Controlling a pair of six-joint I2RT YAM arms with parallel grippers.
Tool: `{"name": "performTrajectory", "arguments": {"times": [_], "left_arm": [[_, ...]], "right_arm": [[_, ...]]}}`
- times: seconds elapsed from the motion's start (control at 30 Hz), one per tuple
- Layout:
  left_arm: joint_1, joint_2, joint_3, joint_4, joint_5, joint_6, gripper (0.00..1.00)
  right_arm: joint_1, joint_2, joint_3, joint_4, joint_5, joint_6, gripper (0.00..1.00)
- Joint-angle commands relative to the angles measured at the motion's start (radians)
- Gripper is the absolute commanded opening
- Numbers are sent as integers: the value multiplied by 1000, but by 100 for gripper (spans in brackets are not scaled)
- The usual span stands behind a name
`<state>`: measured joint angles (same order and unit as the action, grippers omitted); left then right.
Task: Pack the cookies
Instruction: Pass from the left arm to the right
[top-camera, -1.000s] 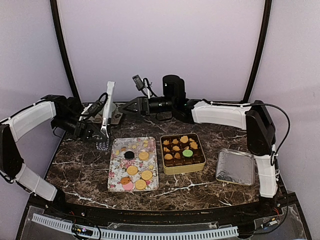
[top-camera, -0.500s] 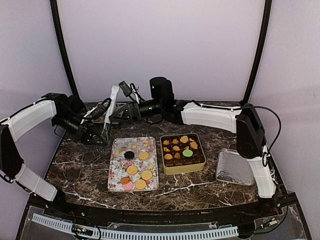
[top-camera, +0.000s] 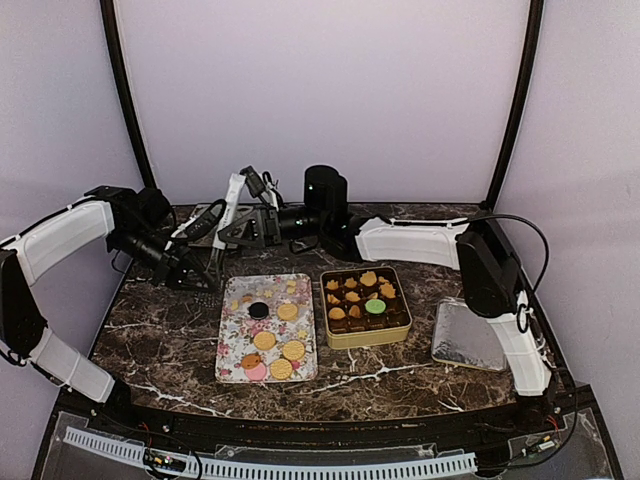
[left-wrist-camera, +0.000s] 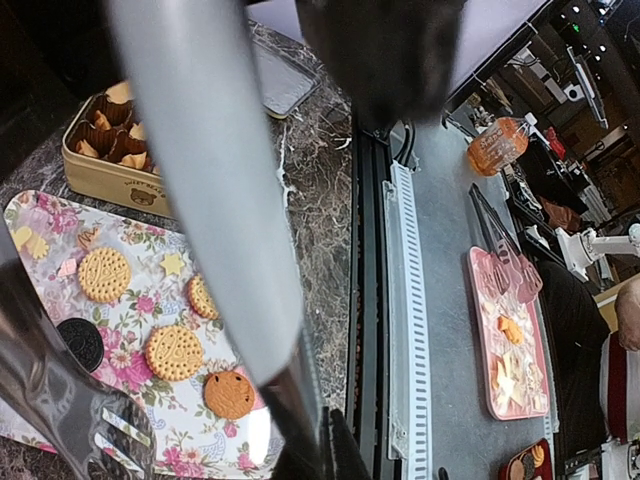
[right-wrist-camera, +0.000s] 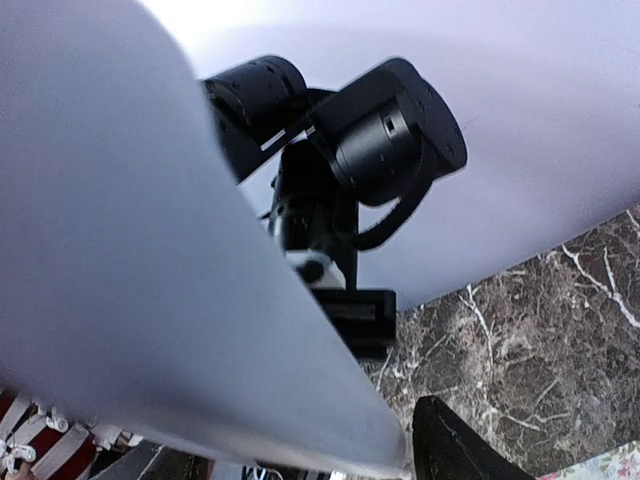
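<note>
The cookies (top-camera: 265, 340) are in two places. Some lie flat on the flower-patterned tray (top-camera: 228, 335): most are golden, one is dark brown and one is pink. The others sit in the paper cups of the gold tin (top-camera: 365, 338), with one green cookie among them. Tray and tin stand side by side on the near side of both my tools, the tray closer to my left tool and the tin to its right.

My left tool (top-camera: 198, 272) is closed tight on the tongs (top-camera: 234, 195). They stand tilted, the slotted head down toward the tabletop (top-camera: 160, 330) and the white handle end up. My right tool (top-camera: 238, 232) is at the same tongs, higher on the handle than my left tool. I cannot tell if its jaws press the handle or only stand beside it. A silver lid (top-camera: 470, 335) lies well apart, far to the right of both tools.
</note>
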<state>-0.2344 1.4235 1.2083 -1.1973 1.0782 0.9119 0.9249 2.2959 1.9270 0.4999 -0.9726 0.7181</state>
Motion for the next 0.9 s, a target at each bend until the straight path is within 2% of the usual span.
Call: {"name": "performTrajectory", "arguments": {"times": [0.0,0.33,0.4,0.5,0.57,0.63,0.73,0.87], "left_arm": [[-7,-40,2,34,8,-1,0],[-7,-31,-1,15,12,15,0],[-8,-32,-4,18,9,14,0],[-8,-34,-7,27,2,7,0],[-8,-35,-12,31,-6,8,0],[-8,-35,-23,40,-18,7,0],[-8,-34,-34,44,-26,7,0],[-8,-37,-40,49,-26,-2,0]], "right_arm": [[12,12,-40,213,-37,155,65],[11,51,16,262,-9,199,62],[11,58,26,300,-5,227,56],[11,61,22,333,-6,258,40],[11,53,6,336,-4,259,36],[6,42,-11,337,3,254,37],[-6,12,-31,324,25,234,47],[-14,-11,-15,224,55,151,50]]}}
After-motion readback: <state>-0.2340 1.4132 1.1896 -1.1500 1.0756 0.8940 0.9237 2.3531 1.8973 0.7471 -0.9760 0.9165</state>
